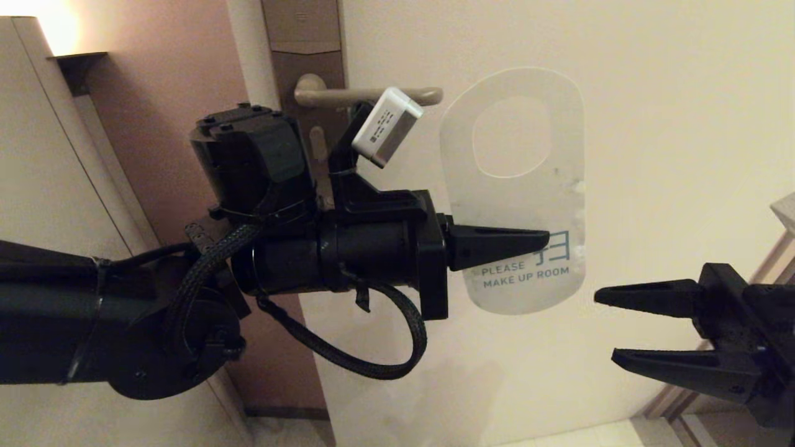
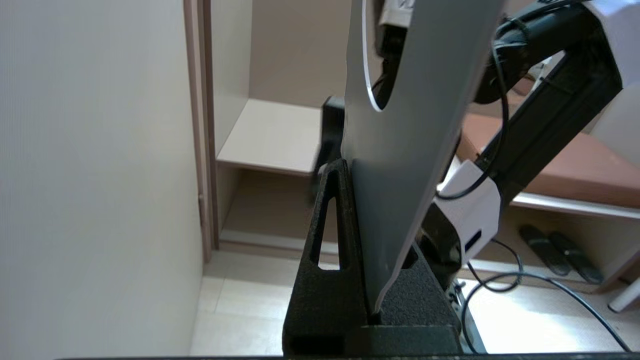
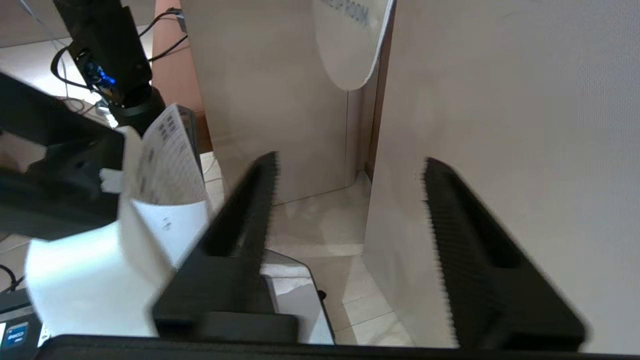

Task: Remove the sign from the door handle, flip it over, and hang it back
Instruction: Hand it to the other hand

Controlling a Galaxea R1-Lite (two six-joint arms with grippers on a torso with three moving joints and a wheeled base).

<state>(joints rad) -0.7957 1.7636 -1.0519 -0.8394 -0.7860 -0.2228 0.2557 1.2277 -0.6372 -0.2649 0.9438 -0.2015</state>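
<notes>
At the left, the door handle (image 1: 366, 95) stands bare, so the removal is done. Just right of it, the left gripper (image 1: 539, 242) is clamped on the sign (image 1: 518, 186), holding it upright in the air with its white side showing. Far right, the right gripper (image 1: 605, 326) waits spread wide and empty; flipping and rehanging remain.
</notes>
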